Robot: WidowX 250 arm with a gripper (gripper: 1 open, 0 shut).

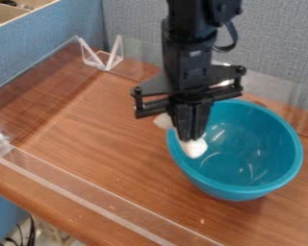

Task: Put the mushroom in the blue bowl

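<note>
A brown wooden table carries the blue bowl at its three-o'clock side.

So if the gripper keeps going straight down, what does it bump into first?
Probably the inside of the blue bowl. The gripper points down over the bowl's near-left part, shut on the mushroom, so the mushroom would likely touch first. Depth is hard to judge.

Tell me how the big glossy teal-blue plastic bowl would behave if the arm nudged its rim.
The glossy teal-blue plastic bowl probably slides easily, since it looks like smooth plastic resting on a polished wooden tabletop. It seems light for its size, being thin-walled and empty. Its deep, rounded sides suggest that it might rock or tip if pushed high on the rim.
</note>
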